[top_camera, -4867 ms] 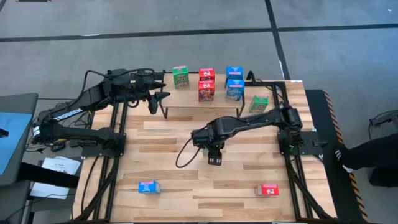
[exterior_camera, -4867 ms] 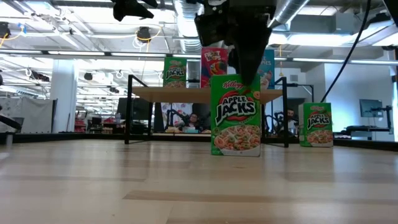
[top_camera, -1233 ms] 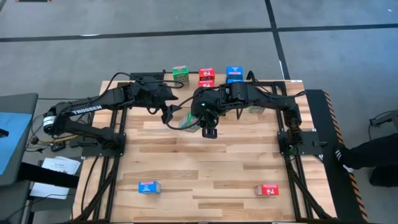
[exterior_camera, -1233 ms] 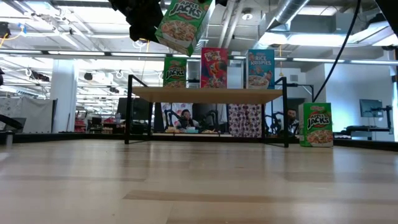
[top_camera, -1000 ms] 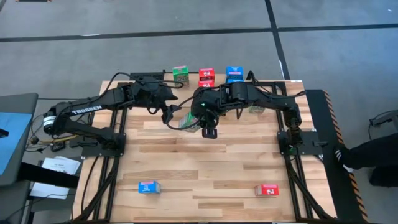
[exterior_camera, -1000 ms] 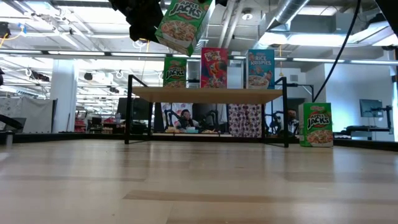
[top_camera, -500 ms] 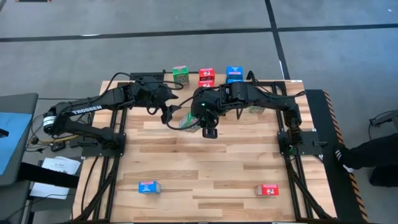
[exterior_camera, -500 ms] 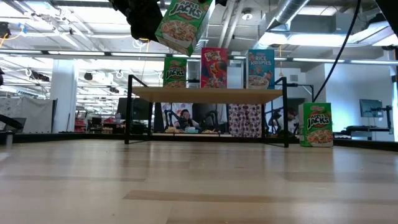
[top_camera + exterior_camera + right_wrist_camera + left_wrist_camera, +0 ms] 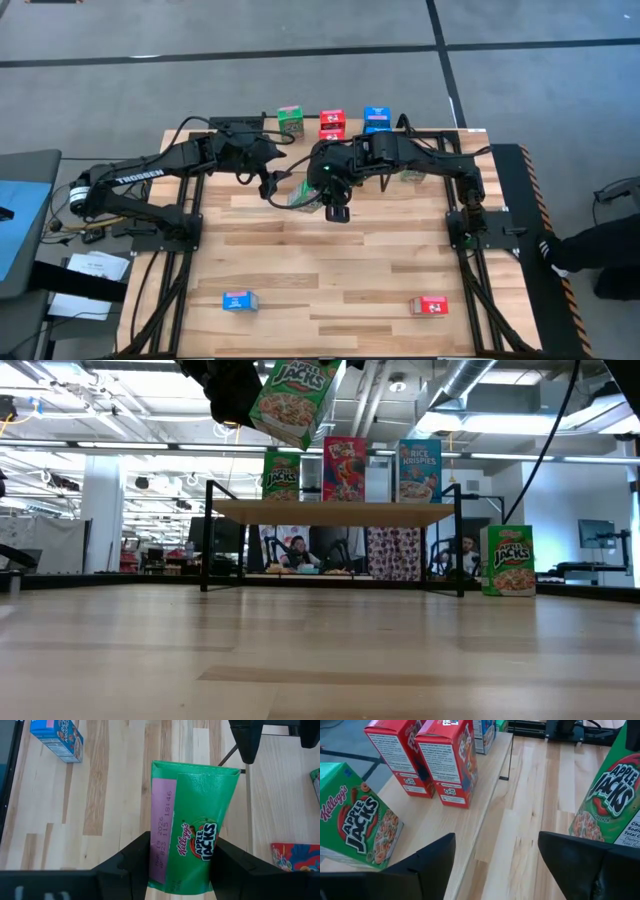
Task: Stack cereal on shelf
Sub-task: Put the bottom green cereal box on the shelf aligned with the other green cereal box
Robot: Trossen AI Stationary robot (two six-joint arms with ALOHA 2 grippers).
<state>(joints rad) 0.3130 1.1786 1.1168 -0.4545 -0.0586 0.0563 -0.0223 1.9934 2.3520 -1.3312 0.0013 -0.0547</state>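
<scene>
A green cereal box (image 9: 192,835) hangs tilted above the table, in front of the shelf (image 9: 330,511), with my right gripper (image 9: 182,870) shut on it. My left gripper (image 9: 495,865) is open beside the box's far end (image 9: 235,770); I cannot tell whether it touches. On the shelf stand a green box (image 9: 282,475), two red boxes, the nearer one (image 9: 451,760), and two blue boxes (image 9: 419,470). In the high view the held box (image 9: 300,196) lies between my left gripper (image 9: 270,185) and my right gripper (image 9: 320,200). My right gripper pinches the green box between its two fingers, on two opposite faces beside the narrow panel with the pink date strip (image 9: 161,870). The fingers slant down from above. The box is lifted clear of the table and tilted, its printed front (image 9: 295,400) toward the table's near edge.
Another green box (image 9: 510,560) stands on the table right of the shelf. A blue box (image 9: 239,301) and a red box (image 9: 429,305) lie near the table's front edge. The wooden tabletop (image 9: 330,260) between them and the arms is bare.
</scene>
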